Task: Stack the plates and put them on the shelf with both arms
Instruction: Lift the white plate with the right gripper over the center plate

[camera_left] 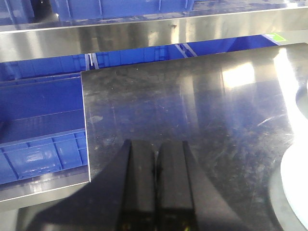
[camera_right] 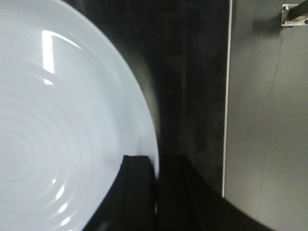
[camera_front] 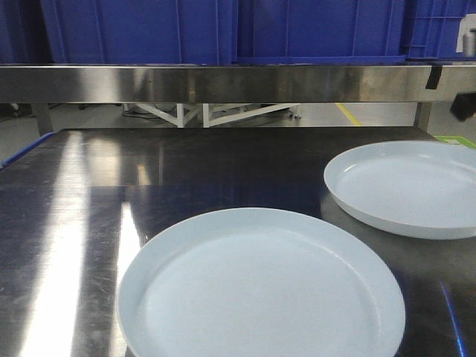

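Two pale bluish-white plates lie on the steel table (camera_front: 89, 193). The near plate (camera_front: 260, 290) is at front centre, and the far plate (camera_front: 409, 186) is at the right. My right gripper (camera_right: 158, 160) straddles the right rim of the far plate (camera_right: 62, 120), one finger over the plate's inside and one outside. The jaws are closed on the rim. My left gripper (camera_left: 156, 144) is shut and empty, well above the table's left part. The near plate's edge (camera_left: 296, 187) shows to its right. Only my right gripper shows in the front view.
A steel shelf (camera_front: 223, 80) runs across the back above the table, with blue crates (camera_front: 149, 30) on it. A blue crate (camera_left: 38, 125) sits below the table's left edge. The table's right edge (camera_right: 226, 96) lies just right of the held plate.
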